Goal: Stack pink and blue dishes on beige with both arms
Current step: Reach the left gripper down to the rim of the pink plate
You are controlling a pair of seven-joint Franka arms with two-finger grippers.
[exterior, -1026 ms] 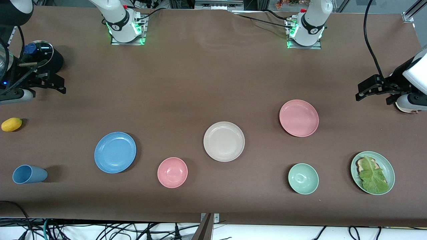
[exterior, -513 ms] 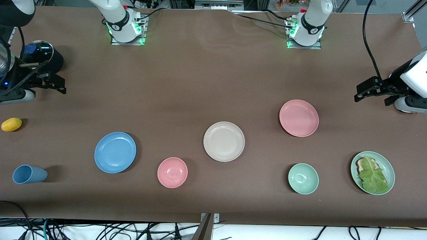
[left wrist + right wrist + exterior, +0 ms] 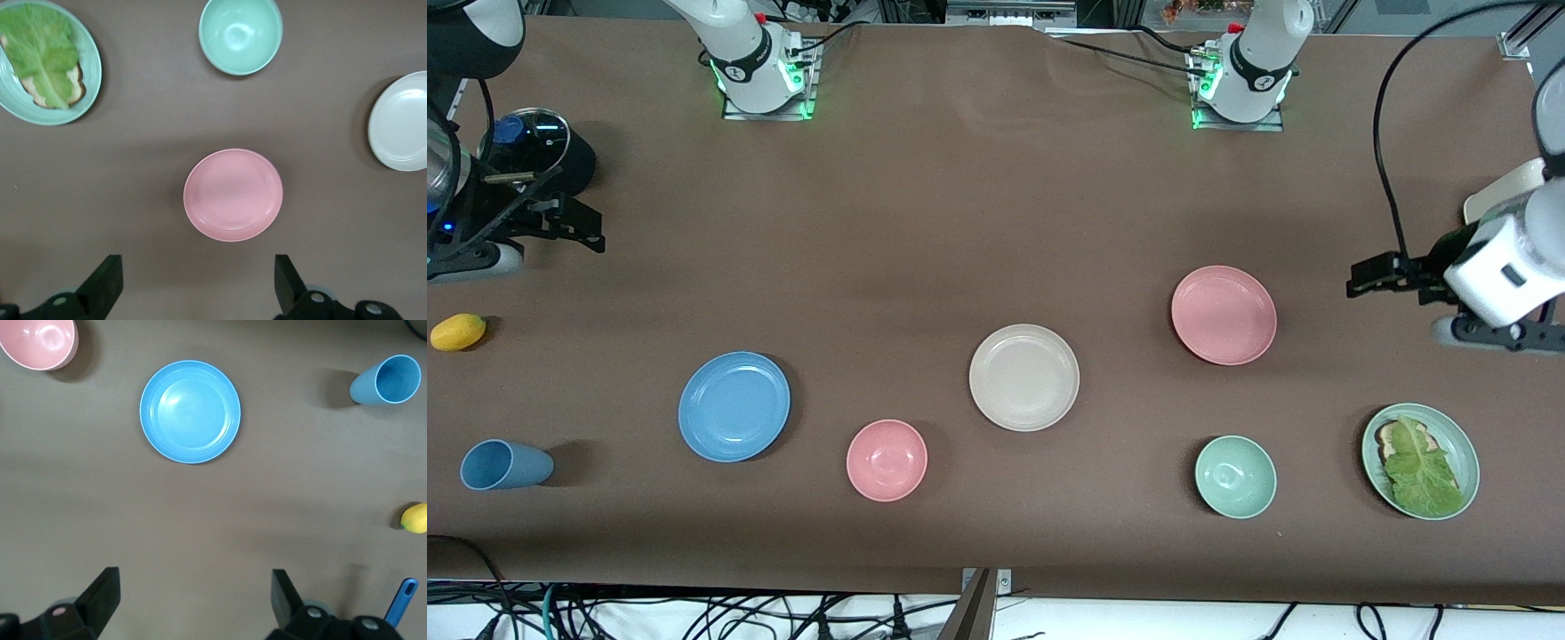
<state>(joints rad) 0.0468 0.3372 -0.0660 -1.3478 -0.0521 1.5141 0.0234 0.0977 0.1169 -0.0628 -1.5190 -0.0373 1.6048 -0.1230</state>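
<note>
The salmon pink plate [image 3: 1224, 315] lies toward the left arm's end of the table and shows whole in the left wrist view [image 3: 233, 194]. At the middle sits the beige plate [image 3: 1024, 377]. The sky blue plate [image 3: 734, 406] is toward the right arm's end, a little nearer the front camera. My left gripper [image 3: 1383, 276] hangs open and holds nothing over bare table beside the pink plate, its fingers [image 3: 107, 283] wide apart. Above the right arm's end of the table, my right gripper [image 3: 574, 227] is open and holds nothing, with the blue plate [image 3: 190, 411] ahead of it.
A small pink bowl [image 3: 887, 460] and a pale green bowl [image 3: 1235, 476] sit near the front edge. A green dish with lettuce on bread [image 3: 1420, 460] lies below the left arm. A blue cup [image 3: 503, 464], a yellow fruit [image 3: 458, 332] and a black lidded pot [image 3: 543, 147] stand at the right arm's end.
The left arm has swung in toward the pink plate and its wrist has turned. The right arm has barely shifted. No dish has moved.
</note>
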